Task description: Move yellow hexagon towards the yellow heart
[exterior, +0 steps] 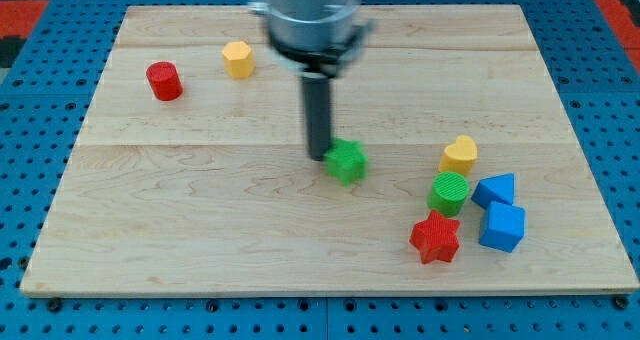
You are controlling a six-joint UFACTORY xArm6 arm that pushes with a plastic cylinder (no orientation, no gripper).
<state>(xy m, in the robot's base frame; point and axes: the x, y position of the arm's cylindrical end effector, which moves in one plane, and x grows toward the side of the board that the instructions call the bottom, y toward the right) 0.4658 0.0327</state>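
The yellow hexagon (238, 59) lies near the view's top left of the wooden board (200, 220). The yellow heart (459, 155) lies at the view's right, far from the hexagon. My tip (317, 157) stands near the board's middle, touching or just left of a green star block (347, 162). The tip is below and right of the yellow hexagon and well left of the heart.
A red cylinder (164, 81) lies left of the hexagon. Below the heart sit a green cylinder (449, 194), a red star (435, 238), a blue triangular block (495, 190) and a blue cube-like block (501, 227). Blue pegboard surrounds the board.
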